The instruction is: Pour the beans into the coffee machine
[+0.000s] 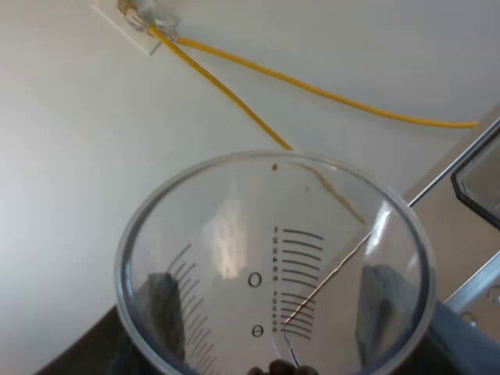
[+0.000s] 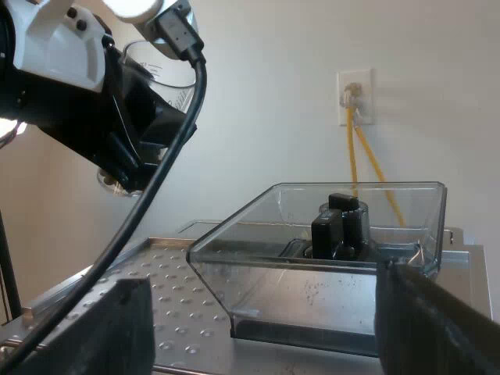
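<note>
**Measuring glass raised near the hopper**

The left hand (image 1: 273,316) grasps the clear measuring glass (image 1: 258,250) by its sides (dark fingers show through the wall). It holds the glass above the coffee machine (image 2: 168,273), apart from the bean hopper (image 2: 344,226). The right hand (image 2: 266,336) is released, fingers wide, facing the hopper.
</note>
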You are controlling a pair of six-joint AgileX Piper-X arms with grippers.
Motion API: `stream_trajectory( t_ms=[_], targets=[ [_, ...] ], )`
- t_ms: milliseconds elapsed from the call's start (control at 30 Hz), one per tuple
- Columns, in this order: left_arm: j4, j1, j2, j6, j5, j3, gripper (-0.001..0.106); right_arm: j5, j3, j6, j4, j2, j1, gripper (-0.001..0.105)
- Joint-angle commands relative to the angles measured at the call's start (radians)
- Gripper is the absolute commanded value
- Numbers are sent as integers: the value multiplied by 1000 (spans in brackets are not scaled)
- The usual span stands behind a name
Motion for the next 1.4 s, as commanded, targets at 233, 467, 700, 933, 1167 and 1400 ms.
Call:
stream_trajectory(
  t_ms=[233, 467, 700, 933, 1167, 1400],
  targets=[
    [-34, -3, -6, 128, 33, -12, 25, 7, -3, -12, -16, -7, 0, 62],
    [-96, -13, -6, 202, 43, -12, 25, 7, -3, -12, -16, -7, 0, 62],
    [-138, -55, 13, 390, 30, -12, 25, 7, -3, -12, -16, -7, 0, 62],
    [-140, -81, 35, 513, 2, -12, 25, 7, -3, -12, -16, -7, 0, 62],
    [-140, -81, 44, 678, 4, -12, 25, 7, -3, -12, -16, -7, 0, 62],
    [-140, -81, 44, 807, 4, -12, 25, 7, -3, -12, -16, -7, 0, 62]
  ],
)
